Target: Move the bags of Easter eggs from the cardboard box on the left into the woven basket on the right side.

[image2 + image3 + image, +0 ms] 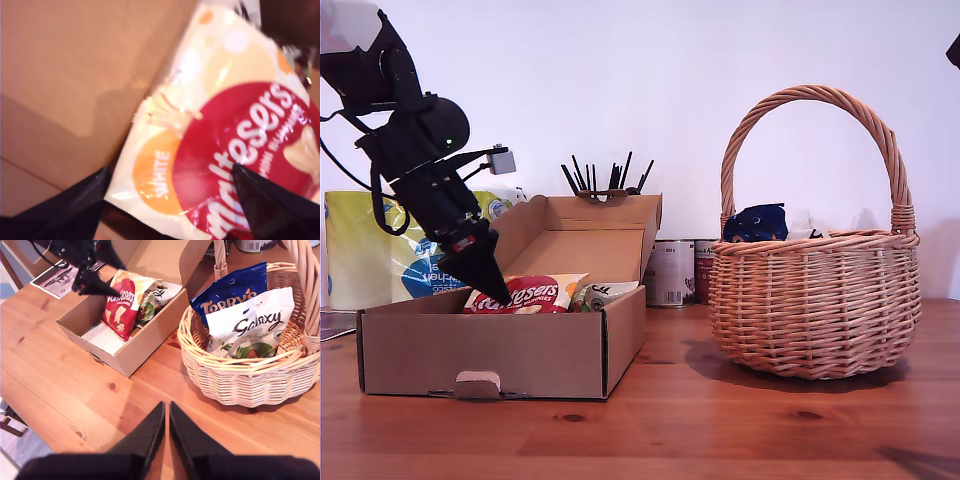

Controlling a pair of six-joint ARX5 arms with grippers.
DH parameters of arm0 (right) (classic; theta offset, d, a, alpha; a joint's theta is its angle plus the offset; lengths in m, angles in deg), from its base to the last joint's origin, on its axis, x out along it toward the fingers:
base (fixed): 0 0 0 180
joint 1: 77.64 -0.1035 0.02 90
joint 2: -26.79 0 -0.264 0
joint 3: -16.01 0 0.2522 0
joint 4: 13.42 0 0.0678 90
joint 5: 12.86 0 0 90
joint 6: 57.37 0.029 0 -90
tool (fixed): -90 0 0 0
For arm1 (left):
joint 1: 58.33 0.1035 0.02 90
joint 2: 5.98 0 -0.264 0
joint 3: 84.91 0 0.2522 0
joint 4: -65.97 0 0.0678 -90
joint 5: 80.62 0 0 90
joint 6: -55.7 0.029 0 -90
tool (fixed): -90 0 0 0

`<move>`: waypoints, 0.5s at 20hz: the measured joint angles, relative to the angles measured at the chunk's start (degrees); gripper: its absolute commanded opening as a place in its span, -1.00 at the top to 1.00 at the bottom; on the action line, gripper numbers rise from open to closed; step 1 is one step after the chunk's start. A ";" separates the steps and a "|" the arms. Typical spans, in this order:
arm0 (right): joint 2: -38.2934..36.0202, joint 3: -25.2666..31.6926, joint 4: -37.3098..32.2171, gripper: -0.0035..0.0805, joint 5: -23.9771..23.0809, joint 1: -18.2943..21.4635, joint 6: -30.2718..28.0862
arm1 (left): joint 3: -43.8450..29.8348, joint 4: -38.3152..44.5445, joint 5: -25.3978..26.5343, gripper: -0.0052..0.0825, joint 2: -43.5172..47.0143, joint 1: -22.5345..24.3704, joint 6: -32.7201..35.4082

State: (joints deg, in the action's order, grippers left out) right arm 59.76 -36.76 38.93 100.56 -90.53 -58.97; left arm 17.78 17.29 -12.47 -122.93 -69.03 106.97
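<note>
While two pouches remain boxed, findings follow.
First gripper (170, 200): fingers wide, straddling the Maltesers bag (235, 145) inside the cardboard box (490, 350).
Second gripper (166, 432): fingers nearly together, empty, above the table (65, 390).
Woven basket (815, 300): holds two bags.
Risk: crinkly film may slip; contact seemingly not yet made.
Obstruction: box flap, basket handle (810, 95).

A cream-yellow bag (210, 125) w/ red logo, white lettering & orange disc is seen in the plain brown cardboard box (500, 350), while dk-blue, orange-lettered (230, 292) & white, black-scripted (255, 322) bags are shown in the tan woven basket (815, 310).
</note>
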 measured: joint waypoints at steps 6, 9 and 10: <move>0.00 0.00 0.00 0.95 0.00 0.00 0.00 | 0.00 -8.92 -2.64 -0.73 0.00 -1.20 -3.26; 0.00 0.00 0.00 0.95 0.00 0.00 -0.02 | 0.00 -13.44 -5.25 -0.73 0.00 -4.31 -6.12; 0.00 0.00 0.00 0.95 0.00 0.00 -0.04 | 0.00 -14.40 -5.70 -0.73 0.00 -5.31 -7.21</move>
State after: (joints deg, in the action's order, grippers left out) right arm 59.76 -36.76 38.93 100.56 -90.53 -59.02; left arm 17.78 2.89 -18.17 -122.93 -74.34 99.75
